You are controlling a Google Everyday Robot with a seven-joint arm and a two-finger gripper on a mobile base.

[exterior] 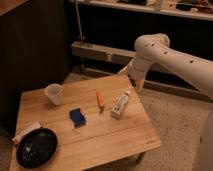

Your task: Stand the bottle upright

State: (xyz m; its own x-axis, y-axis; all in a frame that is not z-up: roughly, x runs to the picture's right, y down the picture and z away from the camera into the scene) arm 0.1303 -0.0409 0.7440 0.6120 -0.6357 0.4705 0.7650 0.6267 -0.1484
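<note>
My end effector [134,84] hangs spread and empty, right of centre, near the cap end of the bottle [120,105] lying flat on the desk [125,140]. The bottle looks light, stiff and slick, so I'd pinch across its body.

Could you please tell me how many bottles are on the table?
1. The bottle lies on its side at the table's right, beside the orange stick. The pincer hovers just beyond its cap. None seems hidden.
</note>
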